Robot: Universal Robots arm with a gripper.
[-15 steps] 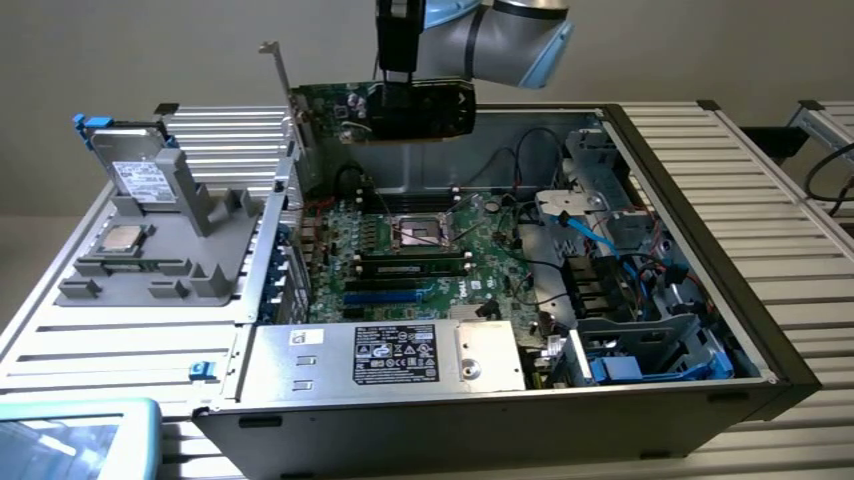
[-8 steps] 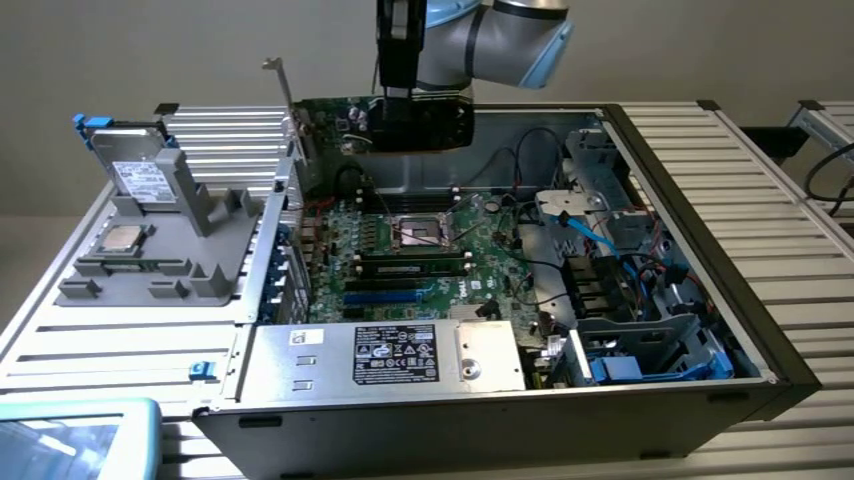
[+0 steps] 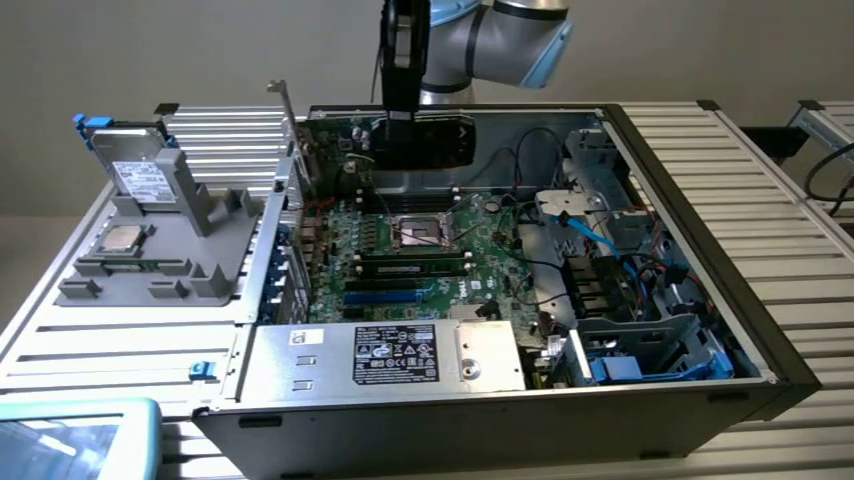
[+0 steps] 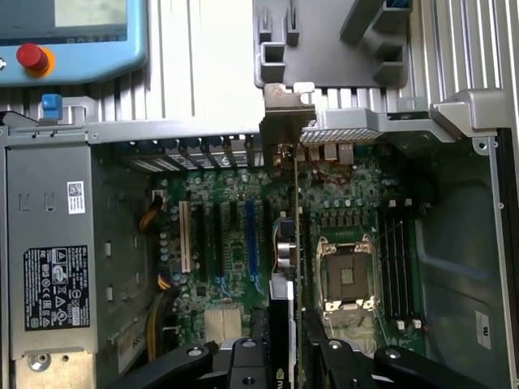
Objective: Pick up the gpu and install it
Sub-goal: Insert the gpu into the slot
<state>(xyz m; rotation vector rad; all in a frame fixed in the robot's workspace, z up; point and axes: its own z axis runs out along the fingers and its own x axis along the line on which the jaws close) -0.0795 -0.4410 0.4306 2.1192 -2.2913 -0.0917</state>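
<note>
The black gripper (image 4: 288, 361) is clamped on the gpu (image 3: 427, 140), a flat green circuit card with black cooler and silver bracket, held edge-on above the green motherboard (image 4: 219, 267) inside the open dark metal case (image 3: 707, 250). Lowered off-line from the board's long blue and black expansion slots (image 4: 250, 235), it could scrape components, or its bracket could snag the case's rear wall.

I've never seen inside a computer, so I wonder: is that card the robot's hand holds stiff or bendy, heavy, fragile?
Probably stiff: the graphics card hangs straight in the hand, no sag. Likely hefty for its size, given the thick black cooler block. Probably delicate too: the board is thin edge-on, so knocks against the case could harm it.
</note>
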